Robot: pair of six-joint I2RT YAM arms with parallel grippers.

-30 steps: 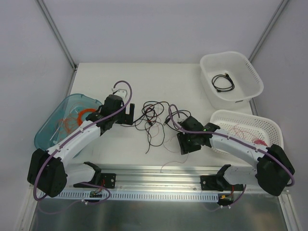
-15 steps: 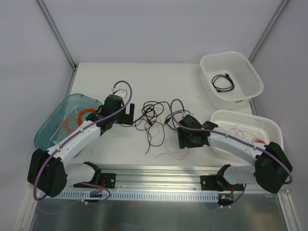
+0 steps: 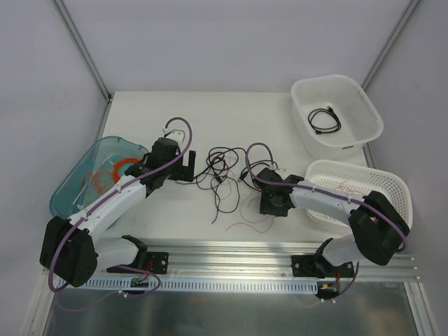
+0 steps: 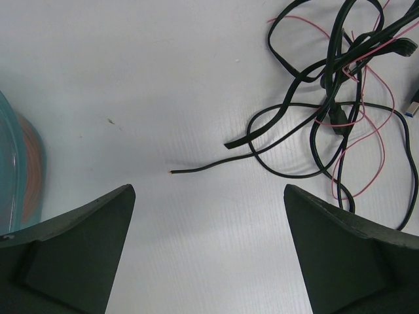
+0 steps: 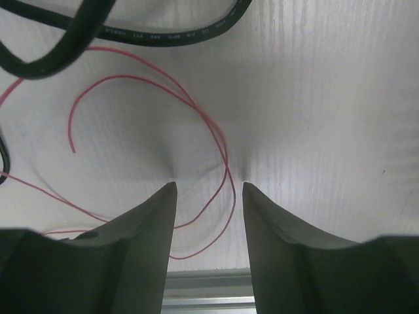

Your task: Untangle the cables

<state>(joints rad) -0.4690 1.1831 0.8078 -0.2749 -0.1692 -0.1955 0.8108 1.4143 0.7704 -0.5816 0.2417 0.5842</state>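
Our left pincer (image 4: 208, 190) hangs spread wide over the counter (image 3: 210, 119), gripping nothing. A loose black wire end (image 4: 196, 169) lies just ahead of it. Our right pincer (image 5: 208, 185) stands partly apart, tips down near the counter, with a thin red strand (image 5: 218, 139) looping between its jaws, unclamped. The cables (image 3: 220, 171) lie tangled mid-counter between both arms.

The left arm (image 3: 112, 199) reaches forward and in toward the middle. The left gripper (image 4: 208, 190) hangs well above the table, with its two fingers spread wide apart. The right arm (image 3: 329, 206) bends across to its left, and the right gripper (image 5: 208, 186) points straight down with only a small gap between its two fingers.
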